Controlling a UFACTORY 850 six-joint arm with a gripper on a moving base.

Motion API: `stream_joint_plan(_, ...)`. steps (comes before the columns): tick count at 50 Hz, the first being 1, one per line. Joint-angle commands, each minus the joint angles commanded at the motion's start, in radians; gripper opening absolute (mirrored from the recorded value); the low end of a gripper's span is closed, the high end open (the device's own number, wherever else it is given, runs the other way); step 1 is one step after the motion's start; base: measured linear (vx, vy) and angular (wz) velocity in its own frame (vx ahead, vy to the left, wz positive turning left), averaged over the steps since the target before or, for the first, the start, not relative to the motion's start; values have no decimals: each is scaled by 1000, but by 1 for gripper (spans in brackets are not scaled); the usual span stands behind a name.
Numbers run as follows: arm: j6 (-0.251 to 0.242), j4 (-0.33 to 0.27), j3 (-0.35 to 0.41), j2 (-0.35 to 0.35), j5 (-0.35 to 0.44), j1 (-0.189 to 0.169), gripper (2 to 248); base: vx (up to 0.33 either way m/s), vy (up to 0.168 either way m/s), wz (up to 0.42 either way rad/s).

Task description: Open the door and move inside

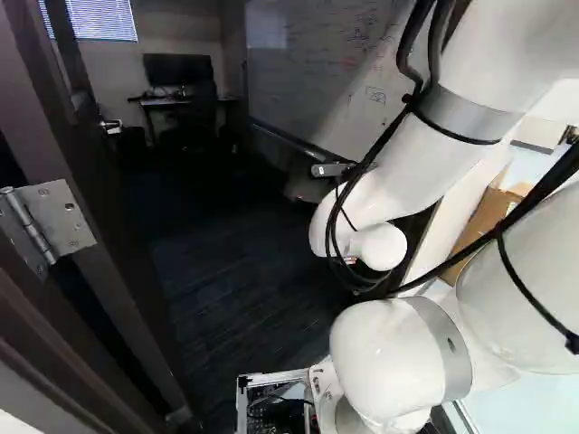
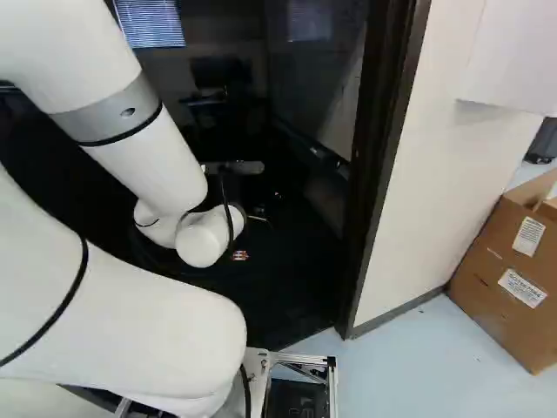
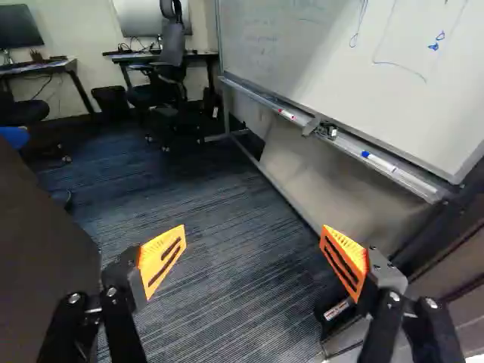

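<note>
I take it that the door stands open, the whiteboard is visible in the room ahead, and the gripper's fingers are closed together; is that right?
Not quite: the wrist view shows the gripper with its fingers standing wide apart. The door does stand open, and the whiteboard is visible in the room ahead.

I record dark blue carpet (image 3: pixel 212 257) with fine grey striping; whiteboard (image 3: pixel 302 60), white with blue strokes; carton (image 2: pixel 496 279), brown with white labels (image 2: pixel 523 288). Door (image 1: pixel 45 127) appears dark brown, though shadow limits my certainty.
</note>
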Motion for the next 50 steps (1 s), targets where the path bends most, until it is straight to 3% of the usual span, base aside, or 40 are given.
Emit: stream_joint_plan(50,0,0,0,0,0,0,247,167,46,268)
